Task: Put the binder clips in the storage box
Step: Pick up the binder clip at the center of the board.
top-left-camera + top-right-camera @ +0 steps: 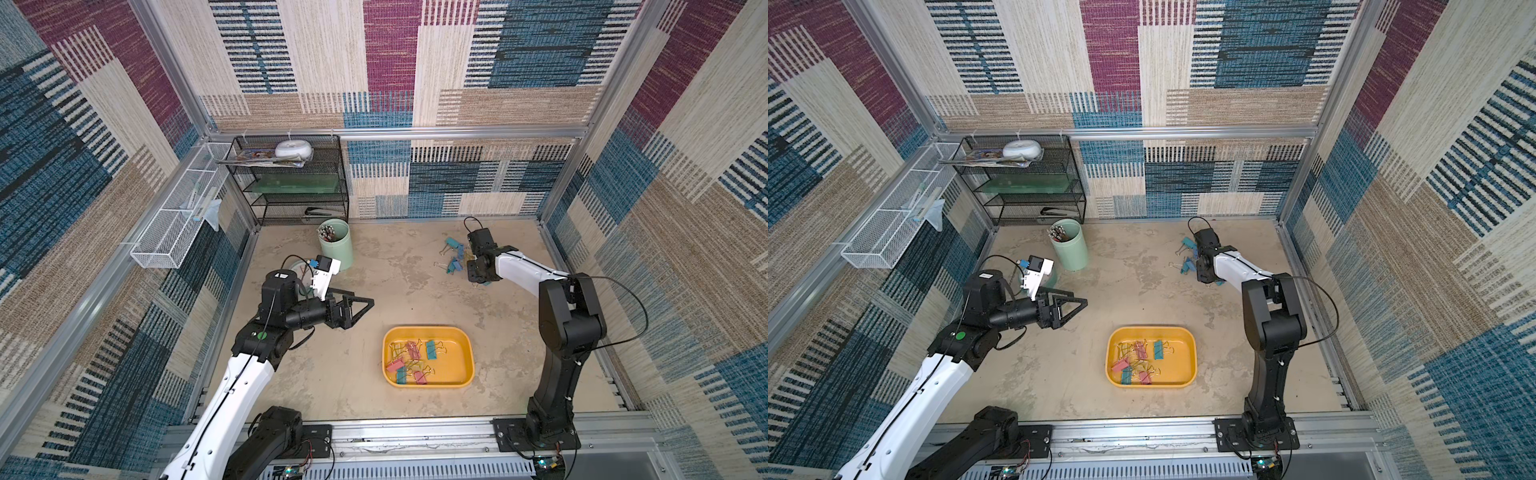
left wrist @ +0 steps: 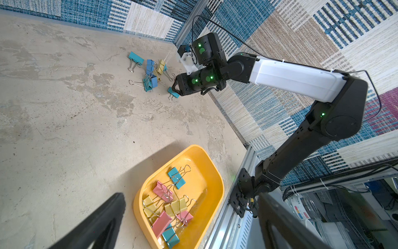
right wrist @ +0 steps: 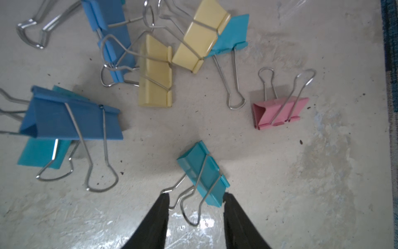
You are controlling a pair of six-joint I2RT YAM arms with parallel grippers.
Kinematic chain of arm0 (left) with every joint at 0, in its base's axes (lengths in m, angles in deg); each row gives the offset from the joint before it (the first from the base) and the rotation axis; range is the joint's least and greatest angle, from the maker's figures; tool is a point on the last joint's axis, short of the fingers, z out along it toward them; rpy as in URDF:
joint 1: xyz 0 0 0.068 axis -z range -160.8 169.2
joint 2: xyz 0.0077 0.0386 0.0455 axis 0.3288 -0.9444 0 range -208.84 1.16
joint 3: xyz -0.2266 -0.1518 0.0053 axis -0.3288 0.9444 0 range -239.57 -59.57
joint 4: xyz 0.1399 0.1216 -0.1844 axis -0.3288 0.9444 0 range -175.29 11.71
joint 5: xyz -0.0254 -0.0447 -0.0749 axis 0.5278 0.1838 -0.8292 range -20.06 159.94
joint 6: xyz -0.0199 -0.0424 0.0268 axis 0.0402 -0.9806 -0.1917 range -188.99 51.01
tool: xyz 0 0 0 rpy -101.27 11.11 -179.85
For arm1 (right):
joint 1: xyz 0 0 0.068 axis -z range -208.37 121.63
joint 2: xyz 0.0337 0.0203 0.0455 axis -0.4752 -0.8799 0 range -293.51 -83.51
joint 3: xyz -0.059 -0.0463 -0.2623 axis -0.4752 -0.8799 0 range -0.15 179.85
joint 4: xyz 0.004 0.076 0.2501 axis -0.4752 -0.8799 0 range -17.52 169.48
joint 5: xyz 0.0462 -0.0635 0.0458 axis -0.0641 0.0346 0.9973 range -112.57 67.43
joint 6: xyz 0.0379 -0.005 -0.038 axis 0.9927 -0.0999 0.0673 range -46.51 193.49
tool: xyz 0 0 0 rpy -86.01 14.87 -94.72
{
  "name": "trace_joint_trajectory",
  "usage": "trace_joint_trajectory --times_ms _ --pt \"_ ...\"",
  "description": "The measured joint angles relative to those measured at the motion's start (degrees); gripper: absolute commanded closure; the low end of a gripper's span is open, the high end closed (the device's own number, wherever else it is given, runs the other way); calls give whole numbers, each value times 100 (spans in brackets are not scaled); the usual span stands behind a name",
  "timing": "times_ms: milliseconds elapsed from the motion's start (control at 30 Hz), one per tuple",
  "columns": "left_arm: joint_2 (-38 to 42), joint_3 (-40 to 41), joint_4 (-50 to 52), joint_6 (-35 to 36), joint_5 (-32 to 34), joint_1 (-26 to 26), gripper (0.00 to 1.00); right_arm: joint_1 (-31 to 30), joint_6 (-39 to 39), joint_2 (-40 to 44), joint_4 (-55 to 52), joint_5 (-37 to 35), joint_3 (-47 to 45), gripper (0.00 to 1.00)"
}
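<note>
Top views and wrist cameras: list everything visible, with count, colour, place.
storage box: one, yellow-orange, front centre
binder clips: about seven, pink, yellow, teal, inside storage box
loose binder clips: at least eight, blue, teal, yellow, pink, back right
cup: one, mint green, back left
mesh shelf: one, black, back left corner
wire basket: one, white, left wall
left gripper: open, empty, left of box
right gripper: jaws either side of teal clip, grip unclear
</note>
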Motion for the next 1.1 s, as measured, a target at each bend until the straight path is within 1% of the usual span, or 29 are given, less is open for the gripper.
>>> trace_joint_trajectory --times_ms 133,233,300,467,567,600,733,900,1000,1100 --pt "-17 0 -2 0 -2 4 1 -2 -61 -48 4 -118 2 88" --pt "-28 0 -2 0 -2 9 0 -7 -107 24 61 -350 -4 96" --pt "-31 0 -2 0 -2 17 1 13 -105 184 50 -297 -68 100" --pt "-31 0 -4 0 -2 24 0 -9 -52 979 -46 -227 -444 100" --pt "-28 0 -4 0 0 24 1 -22 85 1714 -39 52 -793 100" --pt "-26 0 -7 0 0 24 1 -24 144 2002 -46 190 -944 100" --pt "-22 0 -9 0 2 24 1 -66 424 3261 22 1143 -1598 100" --pt "-22 0 -9 2 2 24 1 -365 1106 4658 404 2651 -2575 100" --pt "-20 0 -9 2 4 26 0 -743 1523 5182 691 3329 -3104 100" --pt "-20 0 -11 0 7 26 0 -1185 1919 5375 981 3810 -3534 100"
